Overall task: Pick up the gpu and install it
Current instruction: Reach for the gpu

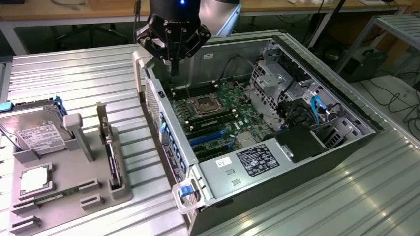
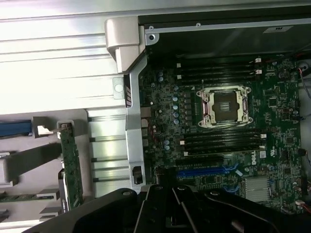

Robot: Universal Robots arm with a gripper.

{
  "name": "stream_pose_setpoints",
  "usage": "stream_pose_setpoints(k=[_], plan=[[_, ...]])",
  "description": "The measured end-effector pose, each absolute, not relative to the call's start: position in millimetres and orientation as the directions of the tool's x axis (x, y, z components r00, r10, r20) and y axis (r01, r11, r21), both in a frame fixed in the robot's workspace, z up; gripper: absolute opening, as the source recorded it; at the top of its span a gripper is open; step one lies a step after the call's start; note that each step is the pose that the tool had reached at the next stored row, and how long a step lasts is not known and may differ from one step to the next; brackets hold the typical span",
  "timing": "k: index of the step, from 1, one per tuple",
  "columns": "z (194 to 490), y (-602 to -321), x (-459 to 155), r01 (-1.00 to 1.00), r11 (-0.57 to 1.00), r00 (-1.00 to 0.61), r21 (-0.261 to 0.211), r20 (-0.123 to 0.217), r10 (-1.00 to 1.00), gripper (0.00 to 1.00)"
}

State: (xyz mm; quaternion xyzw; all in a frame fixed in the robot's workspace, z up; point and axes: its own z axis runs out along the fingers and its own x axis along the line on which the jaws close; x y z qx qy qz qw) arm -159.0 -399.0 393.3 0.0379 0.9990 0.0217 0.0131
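Gripper above case wall, shut and empty. Gpu upright in tray; skewed grasp may jam it.

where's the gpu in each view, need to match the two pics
Exterior view: the gpu stands on edge in the grey holder, to the exterior view's left of the case.
Wrist view: the gpu on edge in that holder, outside the case wall.
Shared landmark: the empty CPU socket.
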Motion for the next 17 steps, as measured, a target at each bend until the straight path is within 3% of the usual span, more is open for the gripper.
stream_pose_setpoints(k=[17], plan=[[393.3, -399.2, -169.6, 0.075, 0.996, -0.997, 0.044, -0.024, 0.076, 0.11]])
